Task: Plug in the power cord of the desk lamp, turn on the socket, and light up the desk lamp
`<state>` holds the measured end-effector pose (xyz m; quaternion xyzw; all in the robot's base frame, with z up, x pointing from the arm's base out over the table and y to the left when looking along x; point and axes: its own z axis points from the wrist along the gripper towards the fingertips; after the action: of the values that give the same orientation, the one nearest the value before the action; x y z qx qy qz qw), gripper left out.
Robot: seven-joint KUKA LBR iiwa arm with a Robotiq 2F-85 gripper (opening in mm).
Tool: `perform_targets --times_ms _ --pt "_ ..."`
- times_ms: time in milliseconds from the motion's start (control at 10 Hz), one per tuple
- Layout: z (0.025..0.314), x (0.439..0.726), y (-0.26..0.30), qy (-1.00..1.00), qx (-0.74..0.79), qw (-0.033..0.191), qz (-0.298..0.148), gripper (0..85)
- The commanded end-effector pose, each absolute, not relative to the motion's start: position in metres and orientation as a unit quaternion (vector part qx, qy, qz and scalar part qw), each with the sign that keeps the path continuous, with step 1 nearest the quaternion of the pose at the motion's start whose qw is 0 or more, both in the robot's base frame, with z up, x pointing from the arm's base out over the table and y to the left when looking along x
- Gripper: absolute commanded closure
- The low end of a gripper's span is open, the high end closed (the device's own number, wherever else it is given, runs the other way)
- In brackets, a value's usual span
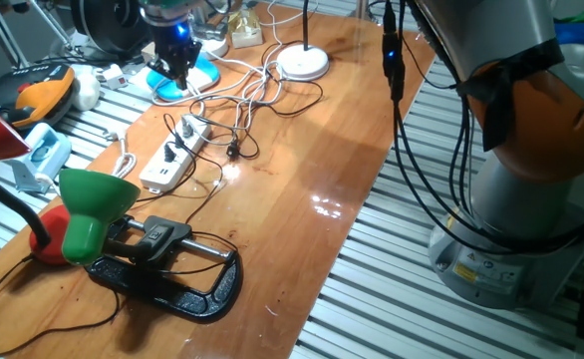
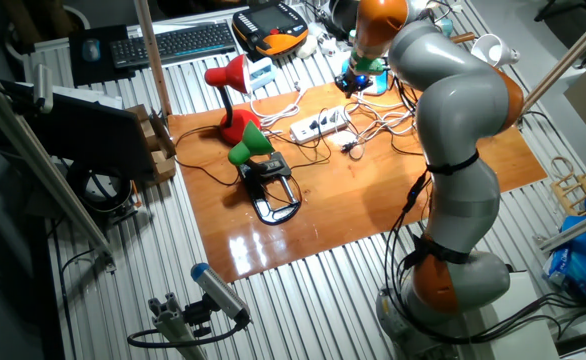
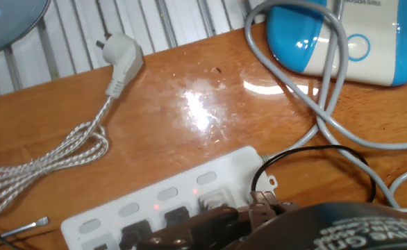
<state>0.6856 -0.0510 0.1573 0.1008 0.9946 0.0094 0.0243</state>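
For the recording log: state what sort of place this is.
Probably a robotics lab or workshop: a wooden table on ribbed metal flooring, a keyboard, a teach pendant, and aluminium frame rails around the KUKA arm.

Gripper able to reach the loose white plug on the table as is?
Probably yes: the white plug lies alone on bare table, nothing on top, just beyond the power strip under the gripper.

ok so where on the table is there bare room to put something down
The widest bare wood in one fixed view is the near right stretch of the table, between the green lamp with its clamp and the right edge. Another patch lies right of the desk lamp. It is crowded around the socket, where cables tangle by the gripper.
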Motion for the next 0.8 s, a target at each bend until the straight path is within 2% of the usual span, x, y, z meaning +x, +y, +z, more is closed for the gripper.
perform_targets --times_ms 0,400,700 --pt "0.161 0.680 -0.046 0.995 0.097 0.022 0.008 85.0" --pt "0.164 0.671 -0.035 0.997 0.073 0.022 -0.004 85.0" --pt "0.164 0.671 -0.036 0.999 0.048 0.013 -0.005 85.0"
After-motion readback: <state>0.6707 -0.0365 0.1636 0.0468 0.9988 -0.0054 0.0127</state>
